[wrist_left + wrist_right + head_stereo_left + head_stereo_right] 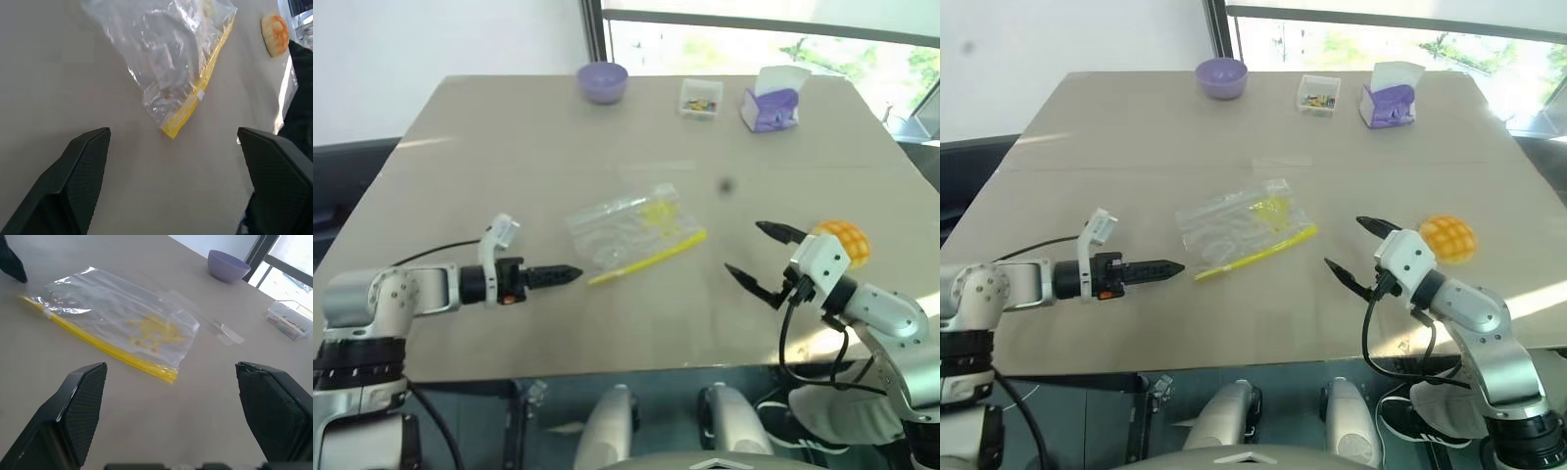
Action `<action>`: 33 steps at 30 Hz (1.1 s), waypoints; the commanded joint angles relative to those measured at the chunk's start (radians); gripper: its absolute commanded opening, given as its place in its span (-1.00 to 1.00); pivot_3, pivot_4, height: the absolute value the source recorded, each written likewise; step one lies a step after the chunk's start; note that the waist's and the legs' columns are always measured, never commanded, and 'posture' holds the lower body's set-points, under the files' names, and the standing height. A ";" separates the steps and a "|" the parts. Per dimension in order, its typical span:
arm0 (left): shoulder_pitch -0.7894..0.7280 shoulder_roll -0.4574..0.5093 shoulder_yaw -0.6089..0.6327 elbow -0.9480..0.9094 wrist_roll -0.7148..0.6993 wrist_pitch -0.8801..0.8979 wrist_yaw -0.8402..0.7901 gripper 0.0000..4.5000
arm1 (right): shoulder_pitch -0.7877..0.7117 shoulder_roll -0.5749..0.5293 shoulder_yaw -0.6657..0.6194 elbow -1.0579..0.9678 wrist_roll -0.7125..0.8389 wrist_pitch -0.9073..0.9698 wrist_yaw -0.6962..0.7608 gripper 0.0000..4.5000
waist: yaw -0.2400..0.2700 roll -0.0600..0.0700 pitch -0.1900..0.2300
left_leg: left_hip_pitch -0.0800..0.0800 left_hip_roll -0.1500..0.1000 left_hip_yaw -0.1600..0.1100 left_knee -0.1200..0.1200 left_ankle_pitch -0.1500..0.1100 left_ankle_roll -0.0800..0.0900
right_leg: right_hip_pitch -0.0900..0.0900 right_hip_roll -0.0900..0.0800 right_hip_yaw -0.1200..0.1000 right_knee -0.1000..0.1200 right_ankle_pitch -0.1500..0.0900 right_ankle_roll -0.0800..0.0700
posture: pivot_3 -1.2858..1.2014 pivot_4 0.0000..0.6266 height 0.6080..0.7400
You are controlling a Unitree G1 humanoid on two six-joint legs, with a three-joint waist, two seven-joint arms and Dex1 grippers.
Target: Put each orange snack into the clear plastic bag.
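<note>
The clear plastic bag lies flat mid-table, its yellow seal strip along the near edge. The orange snack, a round bun with a grid top, sits on the table to the right of the bag. My left gripper hovers just left of the bag, open and empty, pointing at the bag's near corner. My right gripper is open and empty between bag and bun, with the bun close behind its wrist. The right wrist view looks across the bag.
At the table's far edge stand a purple bowl, a small clear box of colourful bits and a purple-and-white carton. A small dark spot marks my left eye camera's lens. The near table edge runs just below both grippers.
</note>
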 commanded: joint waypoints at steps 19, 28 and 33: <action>-0.200 -0.348 0.126 0.215 0.003 0.121 0.461 0.96 | 0.072 -0.049 -0.009 -0.086 0.030 -0.039 0.069 1.00 | 0.020 0.001 -0.004 | 0.005 -0.002 -0.001 0.002 0.000 0.000 | 0.006 -0.001 0.000 0.001 0.000 0.000 | 0.03 -0.52 1.00; -0.249 -0.508 0.303 0.274 0.063 0.121 0.637 -0.45 | 0.072 -0.047 -0.011 -0.081 0.009 -0.042 0.053 1.00 | 0.027 0.002 -0.007 | 0.013 -0.003 -0.003 0.002 0.000 0.000 | 0.017 -0.002 -0.001 -0.002 0.000 0.000 | 0.03 -0.52 1.00; -0.292 -0.571 0.433 0.305 0.049 0.121 0.695 -0.96 | 0.085 -0.042 -0.015 -0.075 -0.002 -0.052 0.043 1.00 | 0.026 0.005 -0.008 | 0.013 -0.004 -0.004 0.002 0.000 0.000 | 0.017 -0.002 -0.001 -0.002 0.000 0.000 | 0.03 -0.52 1.00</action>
